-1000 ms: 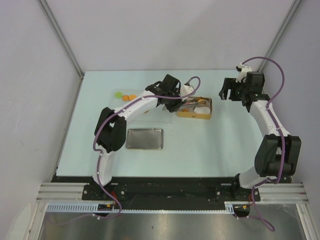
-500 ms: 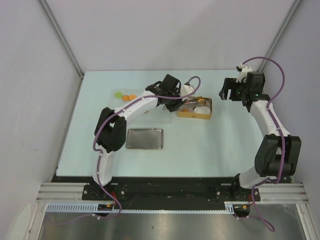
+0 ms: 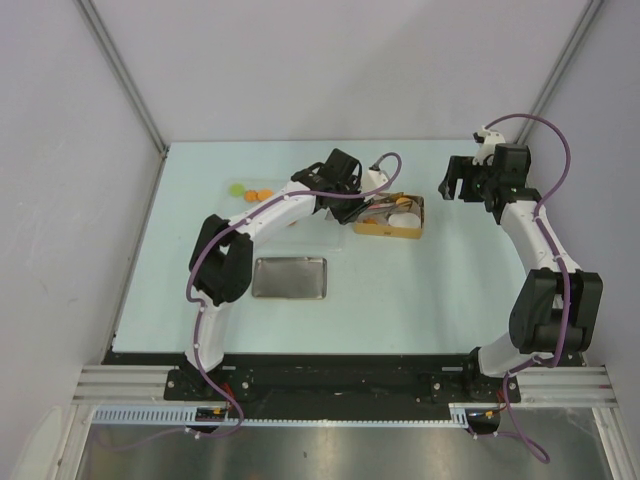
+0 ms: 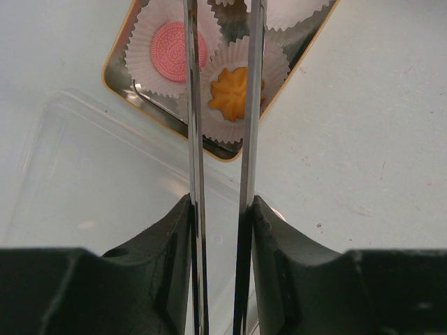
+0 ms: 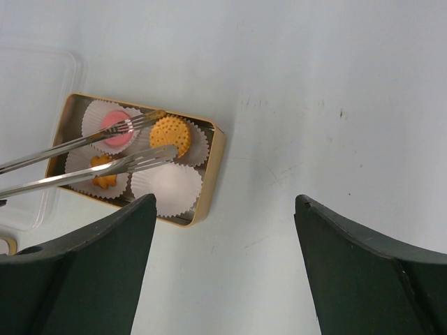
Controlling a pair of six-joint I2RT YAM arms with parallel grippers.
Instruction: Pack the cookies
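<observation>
My left gripper (image 4: 218, 209) clamps long steel tongs (image 4: 251, 105), tips parted over the gold rectangular tin (image 5: 213, 164); loose orange and green round cookies (image 3: 250, 192) lie behind, leftward; right gripper (image 5: 225, 209) gapes

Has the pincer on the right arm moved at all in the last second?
No. The right pincer hangs open at the same spot, just right of the gold tin, as a second ago.

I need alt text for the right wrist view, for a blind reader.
A tin holds four paper cups, three with cookies and one empty; tongs reach over it. The open right end effector frames the bottom edge.
</observation>
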